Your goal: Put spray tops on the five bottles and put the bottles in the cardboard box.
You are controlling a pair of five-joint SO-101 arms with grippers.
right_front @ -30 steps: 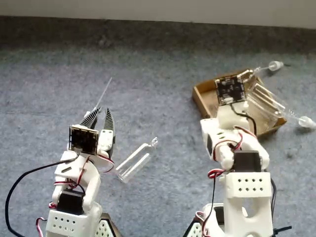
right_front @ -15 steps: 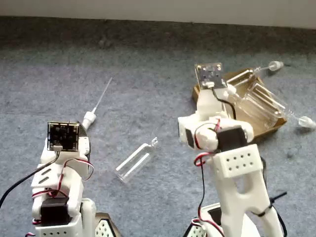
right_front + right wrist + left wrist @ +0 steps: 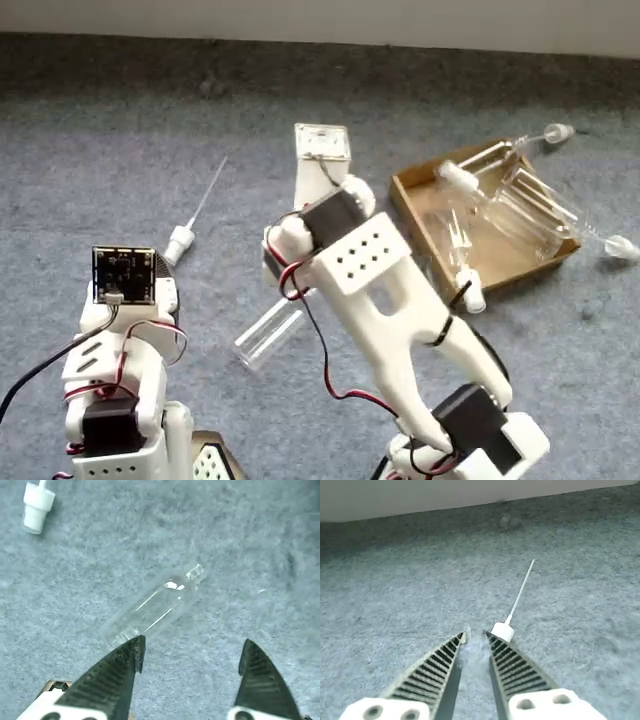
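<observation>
A clear bottle (image 3: 152, 607) without a top lies on its side on the grey carpet. In the high view the bottle (image 3: 262, 338) is partly covered by the right arm (image 3: 360, 270). My right gripper (image 3: 192, 647) hangs open wide above the carpet, one fingertip over the bottle's base. A white spray top (image 3: 502, 630) with a long thin tube lies just past my left gripper (image 3: 476, 636), whose fingers are slightly open with nothing between them. The same spray top (image 3: 180, 240) lies ahead of the left arm (image 3: 125, 275). The cardboard box (image 3: 405, 190) at the right holds capped clear bottles.
Two spray heads (image 3: 556, 132) (image 3: 620, 247) stick out past the box's far and right sides, and another (image 3: 468, 295) hangs over its near edge. A pale wall strip (image 3: 320, 20) borders the carpet at the back. Open carpet lies to the far left.
The right arm has swung from the box leftward to above the lone bottle. The left arm drew back a second ago and has since kept still.
</observation>
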